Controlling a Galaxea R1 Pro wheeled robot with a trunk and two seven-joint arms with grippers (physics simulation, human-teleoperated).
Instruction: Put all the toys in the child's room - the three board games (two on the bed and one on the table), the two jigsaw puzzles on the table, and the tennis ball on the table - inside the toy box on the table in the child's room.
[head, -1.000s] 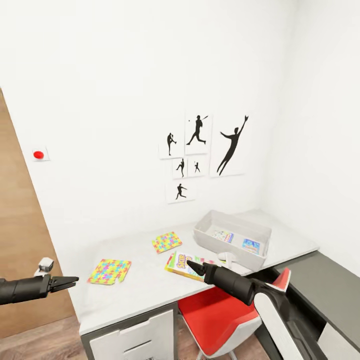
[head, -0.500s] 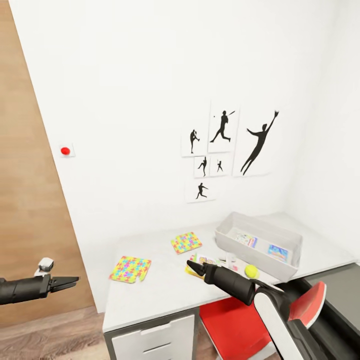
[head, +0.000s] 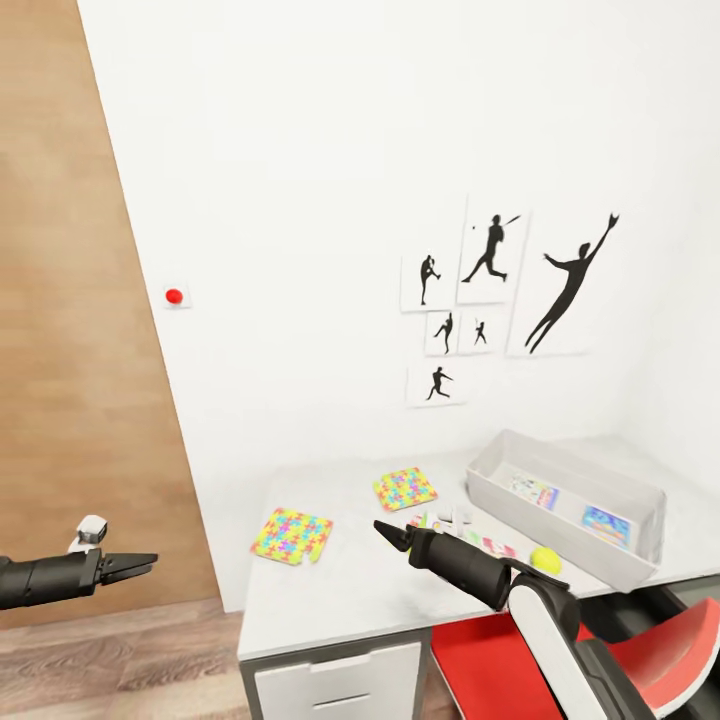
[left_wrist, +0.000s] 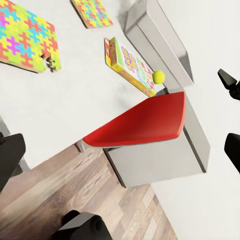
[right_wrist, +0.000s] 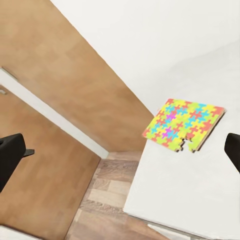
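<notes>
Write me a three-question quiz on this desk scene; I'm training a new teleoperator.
1. True or false: the tennis ball lies inside the toy box.
2. How many jigsaw puzzles lie on the table?
3. Beside the ball lies: A) a board game B) a red cup C) a lamp.

Key: 1 false, it lies on the table outside the box; 2 two; 3 A.

Matt table (head: 350, 590), plank floor (head: 120, 670), seemingly plastic toy box (head: 560, 535)
</notes>
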